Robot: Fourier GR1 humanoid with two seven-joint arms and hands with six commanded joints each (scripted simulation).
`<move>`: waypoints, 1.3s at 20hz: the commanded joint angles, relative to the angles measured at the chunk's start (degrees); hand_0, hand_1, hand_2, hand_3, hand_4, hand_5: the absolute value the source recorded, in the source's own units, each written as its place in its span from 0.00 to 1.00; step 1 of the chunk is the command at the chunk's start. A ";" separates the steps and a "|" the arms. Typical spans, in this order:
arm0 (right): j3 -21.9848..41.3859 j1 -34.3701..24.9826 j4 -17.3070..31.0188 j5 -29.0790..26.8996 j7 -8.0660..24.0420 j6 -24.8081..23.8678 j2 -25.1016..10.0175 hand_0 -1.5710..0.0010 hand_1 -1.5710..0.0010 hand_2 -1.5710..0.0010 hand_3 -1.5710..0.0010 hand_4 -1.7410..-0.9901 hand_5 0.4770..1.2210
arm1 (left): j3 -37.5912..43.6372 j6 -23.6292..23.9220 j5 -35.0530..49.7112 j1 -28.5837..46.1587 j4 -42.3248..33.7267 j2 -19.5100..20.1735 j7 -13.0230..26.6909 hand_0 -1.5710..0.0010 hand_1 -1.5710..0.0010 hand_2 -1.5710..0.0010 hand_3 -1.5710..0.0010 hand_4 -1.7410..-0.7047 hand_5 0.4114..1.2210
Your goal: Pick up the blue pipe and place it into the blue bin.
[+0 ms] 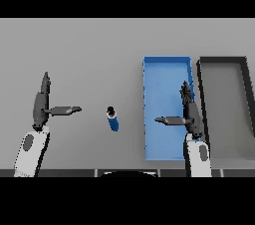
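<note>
Pipe (113,119) on table (89,50) btwn both hands, left (40,107) over table & right (191,114) over blue bin (167,69), fingers straight, nothing held.

Left hand (40,107): dark grey, near black; slim tapered fingers, thumb a separate slender piece with lighter grey sheen along top. Left forearm (31,153): white shell, boxy, rounded edges, one dark grey oval inset on upper face. Right hand (189,114): same dark finish, fingers looked knobbly and segmented, thumb smooth and narrow. Right forearm (198,158): white casing, greyer in shade, small dark oval mark near wrist. Both wrists showed abrupt change from white shell to dark hand. No cables or screws made out.
</note>
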 commanded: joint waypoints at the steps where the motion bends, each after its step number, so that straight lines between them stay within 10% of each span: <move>1: -0.08 0.07 -0.04 -0.09 -0.05 0.03 -0.10 1.00 1.00 1.00 1.00 0.65 0.16 | -0.08 0.10 -0.08 0.05 -0.12 -0.10 -0.27 1.00 1.00 1.00 1.00 0.54 0.24; 6: -0.99 0.32 -0.32 -1.21 -0.31 0.87 -1.23 1.00 1.00 1.00 1.00 0.65 0.16 | -1.20 0.98 -0.99 0.54 -1.41 -0.72 0.13 1.00 1.00 1.00 1.00 0.54 0.24; 9: 3.32 6.37 -4.70 6.37 -5.50 3.66 -7.59 1.00 1.00 1.00 1.00 0.65 0.16 | -2.45 -13.73 1.99 2.85 -0.46 6.82 -5.44 1.00 1.00 1.00 1.00 0.53 0.24; 15: 4.95 8.23 -7.46 8.29 -2.55 4.59 -9.21 1.00 1.00 1.00 1.00 0.69 0.16 | -4.45 -19.75 1.31 4.36 -1.80 10.11 -8.36 1.00 1.00 1.00 1.00 0.56 0.24; 26: 4.81 6.56 -6.68 7.30 -4.12 5.89 -9.63 1.00 1.00 1.00 1.00 0.61 0.22 | -16.55 -28.69 -1.75 5.55 -10.41 8.76 -1.79 1.00 1.00 1.00 1.00 0.52 0.11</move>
